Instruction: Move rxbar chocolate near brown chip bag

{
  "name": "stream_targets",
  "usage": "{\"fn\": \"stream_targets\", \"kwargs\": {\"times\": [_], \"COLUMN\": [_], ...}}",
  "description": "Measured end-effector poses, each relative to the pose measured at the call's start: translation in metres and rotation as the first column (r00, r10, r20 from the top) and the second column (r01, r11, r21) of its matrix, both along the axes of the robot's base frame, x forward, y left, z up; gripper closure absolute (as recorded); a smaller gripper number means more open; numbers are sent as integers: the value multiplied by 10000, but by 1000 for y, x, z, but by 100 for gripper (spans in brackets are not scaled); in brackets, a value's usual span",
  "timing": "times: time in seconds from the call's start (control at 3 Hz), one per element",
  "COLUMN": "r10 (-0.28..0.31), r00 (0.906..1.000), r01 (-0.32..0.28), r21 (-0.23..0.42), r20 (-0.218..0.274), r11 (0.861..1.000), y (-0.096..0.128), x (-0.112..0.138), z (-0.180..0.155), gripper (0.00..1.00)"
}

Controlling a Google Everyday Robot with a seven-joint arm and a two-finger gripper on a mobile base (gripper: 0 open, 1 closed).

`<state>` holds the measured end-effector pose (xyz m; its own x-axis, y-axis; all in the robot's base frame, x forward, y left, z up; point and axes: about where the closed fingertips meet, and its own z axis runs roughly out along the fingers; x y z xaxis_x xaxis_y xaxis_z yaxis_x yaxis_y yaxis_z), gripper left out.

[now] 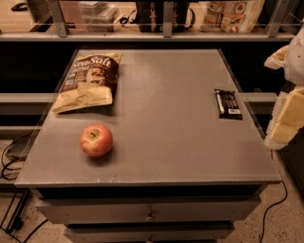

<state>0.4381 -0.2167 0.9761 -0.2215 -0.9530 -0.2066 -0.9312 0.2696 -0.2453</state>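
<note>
The rxbar chocolate [227,103] is a small flat black bar with a white stripe and a white label patch. It lies on the grey table [171,142] near the right edge. The brown chip bag [88,81] lies flat at the table's back left, with "Sea Salt" lettering on its dark top and a tan lower part. My gripper [287,118] shows as pale arm parts at the right edge of the view. It is beside the table, right of the bar and apart from it.
A red apple [96,140] stands at the front left, below the chip bag. A shelf rail with bags and boxes [232,14] runs behind the table. Drawers [149,213] are under the tabletop. Cables [9,161] lie on the floor at left.
</note>
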Motion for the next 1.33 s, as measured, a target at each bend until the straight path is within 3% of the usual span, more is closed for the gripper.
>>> {"fn": "stream_targets", "kwargs": {"times": [0.33, 0.67, 1.0, 1.33], "r10": [0, -210, -327, -504], "r00": [10000, 9997, 9994, 9986], "r01": [0, 199, 286, 407], "r21": [0, 971, 2586, 3783], "r20": [2, 109, 116, 157], "r11": [10000, 9951, 9656, 9248], "y": [0, -3, 5, 12], "x": [0, 11, 38, 73], "z": [0, -7, -29, -50], "gripper": [0, 0, 0, 0]}}
